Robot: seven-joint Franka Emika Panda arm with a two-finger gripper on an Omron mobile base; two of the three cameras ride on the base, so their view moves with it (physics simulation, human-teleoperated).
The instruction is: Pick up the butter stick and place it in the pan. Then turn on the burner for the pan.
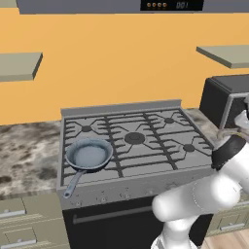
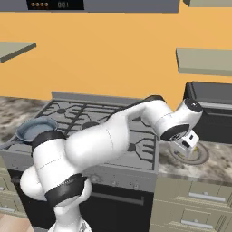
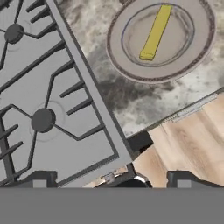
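One butter stick (image 3: pixel 155 33) lies in one round ribbed plate (image 3: pixel 117 43), lying across the plate's middle. The plate sits on the marbled tabletop (image 3: pixel 131 98), just beside the stove's right edge and near the tabletop's front edge; in the right base view the plate (image 2: pixel 201 156) peeks out from under the hand.

One pan (image 1: pixel 89 154) rests on the front-left burner of the stove (image 1: pixel 136 141), its long thin handle (image 1: pixel 72 185) pointing toward the stove's front-left corner. The pan's bowl holds nothing. In the right base view the pan (image 2: pixel 34 128) sits at the stove's left edge, well apart from the plate.

The stove shows five burners in the left base view: two at the back, one in the middle, two at the front. A row of small knobs (image 1: pixel 126 196) runs along its front panel; they are too small to count surely.

One pincer (image 3: pixel 111 183) hangs over the tabletop's front edge at the stove's front-right corner, its two dark fingertips (image 3: pixel 39 180) standing far apart with nothing between them. In the right base view the pincer (image 2: pixel 189 141) is above the plate and not touching it, as far as can be told.

Three wall shelves show in the right base view, and one dark appliance (image 2: pixel 210 111) stands at the tabletop's back, right of the stove.
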